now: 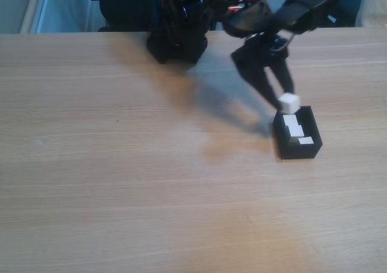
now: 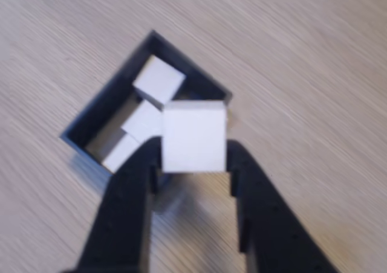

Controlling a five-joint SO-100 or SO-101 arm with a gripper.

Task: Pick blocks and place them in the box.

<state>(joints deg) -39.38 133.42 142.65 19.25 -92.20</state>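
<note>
Right now the gripper [image 1: 286, 105] has its 2 black fingers closed on a white block [image 1: 288, 102], holding it at the fingertips just above the far end of the black box [image 1: 299, 150] in the fixed view. In the wrist view the held block [image 2: 194, 136] sits squarely between the 2 fingers [image 2: 130, 188], its left and right faces pressed against their inner sides, so the jaws stand only as far apart as the cube is wide. From that camera the block hangs over the near right edge of the box [image 2: 91, 113], covering part of the rim there, and the box lies turned like a diamond on the pale wooden table [image 2: 314, 55]. Inside the box lie 3 more white blocks in a rough line along its length: 1 toward the far corner [image 2: 158, 80], 1 in the middle [image 2: 143, 121] just beside the held cube's left edge, and 1 nearest the left finger [image 2: 120, 153]. In the fixed view the box stands on the right part of the table [image 1: 121, 164], well in front of the arm's dark base [image 1: 177, 43], with white blocks showing inside it [image 1: 294, 125]. The arm reaches down from the upper right, and its shadow falls on the wood to the left of the box.
</note>
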